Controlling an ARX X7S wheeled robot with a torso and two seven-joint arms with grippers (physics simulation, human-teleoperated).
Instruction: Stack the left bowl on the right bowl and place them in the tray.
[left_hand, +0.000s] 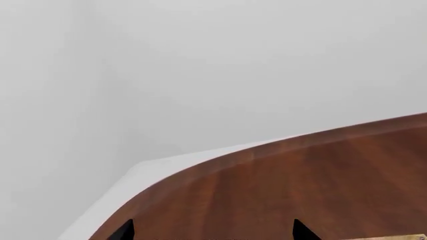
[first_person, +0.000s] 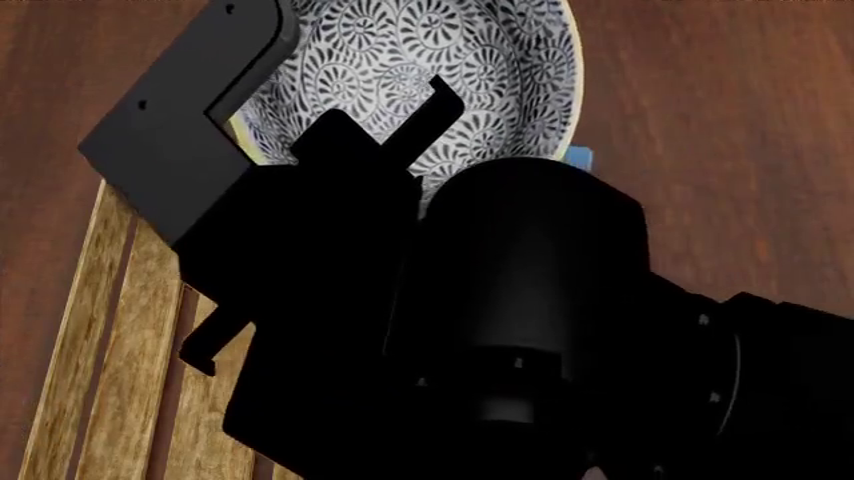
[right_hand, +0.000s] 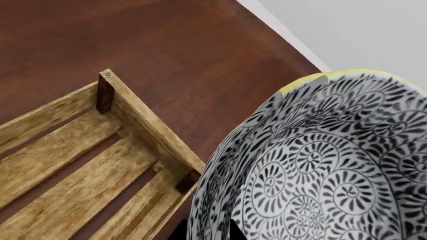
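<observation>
The patterned bowl (right_hand: 320, 170) fills the lower right of my right wrist view, its black-and-white swirl interior facing the camera; a yellow sliver shows along its rim, though I cannot tell whether that is a second bowl under it. My right pincer (first_person: 400, 125) is pinching this bowl: one finger lies inside against the patterned wall, in the head view. The bowl is held up off the surface, beside and partly over the tray (right_hand: 87, 165), whose slats and dark corner post lie below it. My left pincer (left_hand: 213, 232) shows two dark fingertips set apart, nothing between them, over the brown table (left_hand: 320, 185).
</observation>
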